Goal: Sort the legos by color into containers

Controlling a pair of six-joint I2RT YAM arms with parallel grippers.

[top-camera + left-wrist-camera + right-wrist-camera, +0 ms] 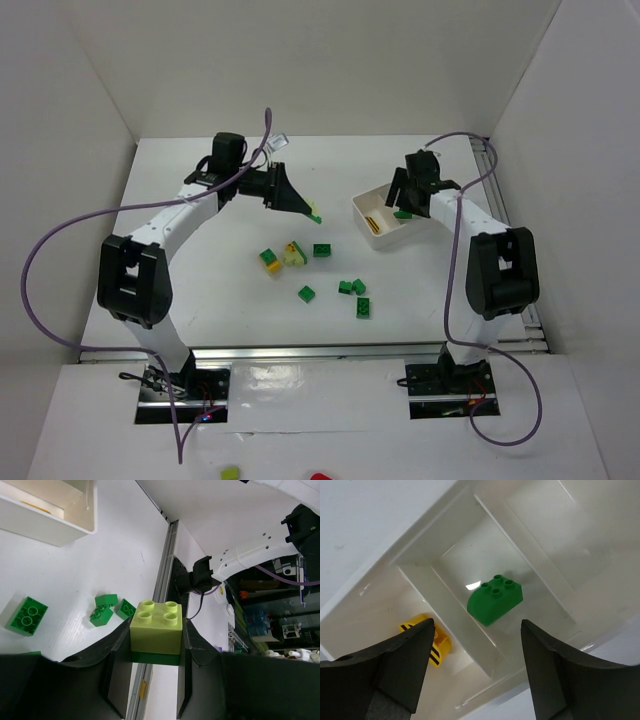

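Between the fingers of the left gripper (156, 635), pinched tight: a light green brick (156, 624), bumps up, with a dark green brick (155, 658) stuck under it. Both held up off the table (220, 300), well apart from the white tray (392, 238).

Over on the right, the right gripper (476, 625) spread wide, with nothing between its fingers, hanging right above the tray. Down in the tray's middle part, a green brick (495, 600), bumps up, lying free. In the part just beside it, a yellow brick with black stripes (436, 644).

On the table between the two arms, a bunch of loose bricks (322, 250). Mostly dark green. Among them a pale yellow brick (293, 252), and just beside it a green and yellow pair (270, 261).
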